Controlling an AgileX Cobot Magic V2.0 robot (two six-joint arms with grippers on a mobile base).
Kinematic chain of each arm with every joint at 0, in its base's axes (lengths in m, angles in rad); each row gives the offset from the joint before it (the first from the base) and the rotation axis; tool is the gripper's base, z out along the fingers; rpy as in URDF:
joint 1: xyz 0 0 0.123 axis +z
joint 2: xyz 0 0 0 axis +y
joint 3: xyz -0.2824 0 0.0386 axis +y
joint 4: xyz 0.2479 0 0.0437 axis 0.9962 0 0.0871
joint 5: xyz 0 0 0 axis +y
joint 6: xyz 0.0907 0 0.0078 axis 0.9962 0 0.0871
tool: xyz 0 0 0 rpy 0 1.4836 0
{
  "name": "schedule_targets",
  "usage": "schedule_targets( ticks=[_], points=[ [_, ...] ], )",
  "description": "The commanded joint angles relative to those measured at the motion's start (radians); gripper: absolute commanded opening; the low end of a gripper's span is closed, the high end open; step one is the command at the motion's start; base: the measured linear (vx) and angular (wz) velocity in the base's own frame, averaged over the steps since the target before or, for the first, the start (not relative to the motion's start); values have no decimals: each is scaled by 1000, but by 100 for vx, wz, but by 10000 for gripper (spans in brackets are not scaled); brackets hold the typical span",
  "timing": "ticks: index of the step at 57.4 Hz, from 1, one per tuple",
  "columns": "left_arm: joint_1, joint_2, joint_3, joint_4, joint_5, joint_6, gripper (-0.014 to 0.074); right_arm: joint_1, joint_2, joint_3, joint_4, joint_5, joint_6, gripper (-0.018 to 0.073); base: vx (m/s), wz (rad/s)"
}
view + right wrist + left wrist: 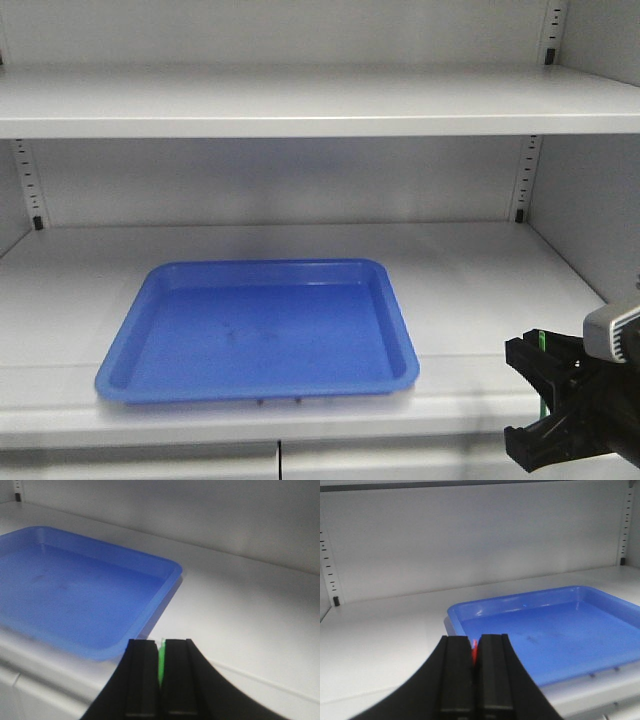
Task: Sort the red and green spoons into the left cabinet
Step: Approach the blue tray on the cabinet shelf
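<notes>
On the cabinet shelf (480, 270) lies a blue tray (300, 330), floor faintly smudged.

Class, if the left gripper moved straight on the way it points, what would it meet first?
Probably the back wall of the cabinet, ahead of the left gripper; depth unclear.

No readable txt, labels, brands or nos. on the cabinet (300, 105) or blue tray (270, 330).
</notes>
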Motion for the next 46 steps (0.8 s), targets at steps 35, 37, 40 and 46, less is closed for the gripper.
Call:
schedule_targets(
  ticks=[35,37,40,46],
  points=[
    [-4,-4,-27,-6,-87,-5,-6,-4,-17,-27,9,-48,3,-6,23,3],
    [-4,-4,-27,-6,-87,-5,-6,-4,-17,-27,9,-46,3,-6,11,3],
    [-4,-4,-27,-6,-87,-5,-6,-4,-17,-27,9,-46,3,-6,9,3],
    [-4,-4,-27,-6,-87,-5,-6,-4,-17,-27,9,-46,3,-6,6,2]
  ],
)
